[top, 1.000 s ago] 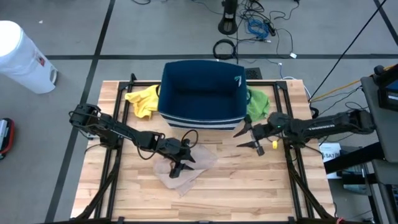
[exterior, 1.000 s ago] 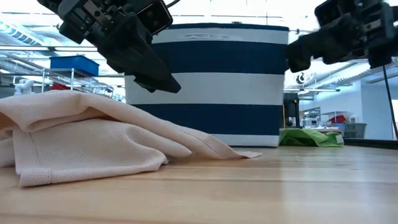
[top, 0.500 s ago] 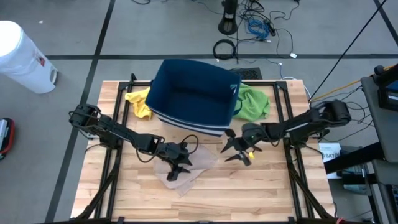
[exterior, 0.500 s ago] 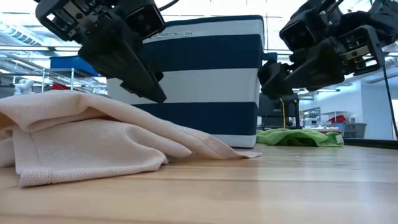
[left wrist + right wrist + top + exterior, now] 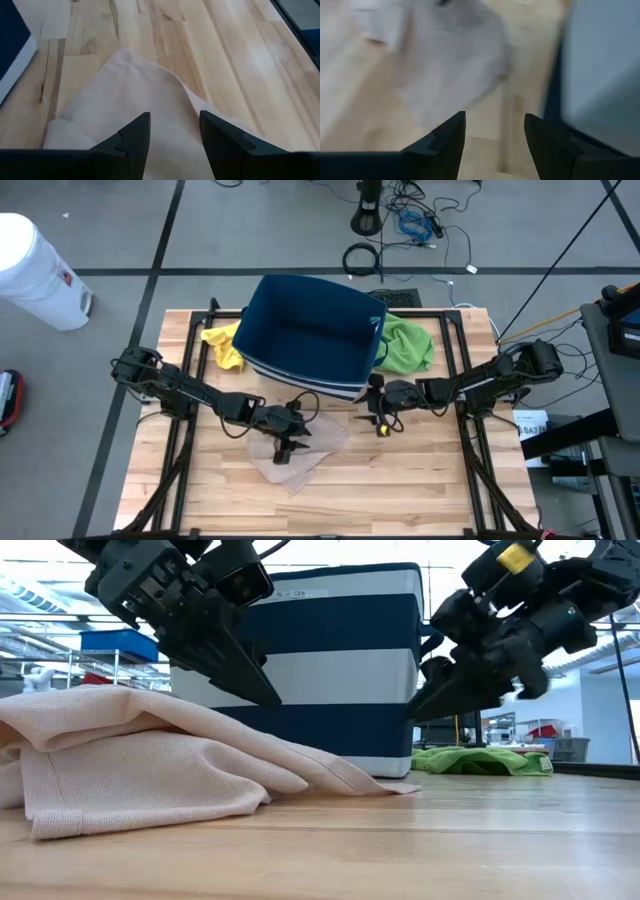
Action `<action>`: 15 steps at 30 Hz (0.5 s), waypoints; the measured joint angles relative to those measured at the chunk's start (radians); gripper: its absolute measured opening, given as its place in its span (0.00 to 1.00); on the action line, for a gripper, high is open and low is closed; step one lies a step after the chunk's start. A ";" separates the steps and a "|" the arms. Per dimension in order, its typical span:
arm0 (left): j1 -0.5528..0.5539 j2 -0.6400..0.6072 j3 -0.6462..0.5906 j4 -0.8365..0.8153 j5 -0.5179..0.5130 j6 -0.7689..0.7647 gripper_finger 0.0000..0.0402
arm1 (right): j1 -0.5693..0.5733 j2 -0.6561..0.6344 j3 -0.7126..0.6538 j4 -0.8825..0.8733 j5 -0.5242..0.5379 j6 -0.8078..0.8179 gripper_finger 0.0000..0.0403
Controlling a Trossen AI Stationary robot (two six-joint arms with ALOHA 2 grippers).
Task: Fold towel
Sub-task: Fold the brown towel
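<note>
Towel [image 5: 296, 452] unmoved — right claw [image 5: 378, 412] now nearer; left claw [image 5: 284, 448] still above.

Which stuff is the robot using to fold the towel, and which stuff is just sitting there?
For the job:
beige towel
left gripper, open above the towel
right gripper, open beside the basket

Just lying about:
blue striped basket
yellow cloth
green cloth

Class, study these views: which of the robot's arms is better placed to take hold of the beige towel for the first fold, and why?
Probably the left. The left gripper hangs open directly over the beige towel, while the right gripper, also open, sits off the cloth beside the navy striped basket.
</note>
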 joint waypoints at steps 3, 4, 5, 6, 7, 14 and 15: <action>0.000 0.000 0.000 0.000 0.000 0.003 0.44 | 0.000 0.000 0.000 0.018 0.108 0.008 0.48; 0.000 0.000 0.000 0.000 0.000 0.003 0.44 | 0.000 0.000 0.000 0.022 0.148 0.016 0.48; 0.000 0.000 0.000 0.000 0.000 0.003 0.44 | -0.001 0.000 0.000 0.023 0.199 0.026 0.48; 0.000 0.000 0.000 0.000 -0.002 0.003 0.44 | -0.002 0.000 0.000 0.024 0.251 0.035 0.48; 0.000 0.000 0.000 0.000 -0.003 0.003 0.44 | -0.002 0.000 0.000 0.024 0.304 0.046 0.48; 0.000 0.000 0.000 0.002 -0.009 0.019 0.44 | -0.002 0.000 -0.001 -0.005 0.506 0.108 0.48; 0.000 0.000 0.000 0.002 -0.013 0.019 0.44 | -0.001 0.000 0.000 -0.008 0.512 0.114 0.48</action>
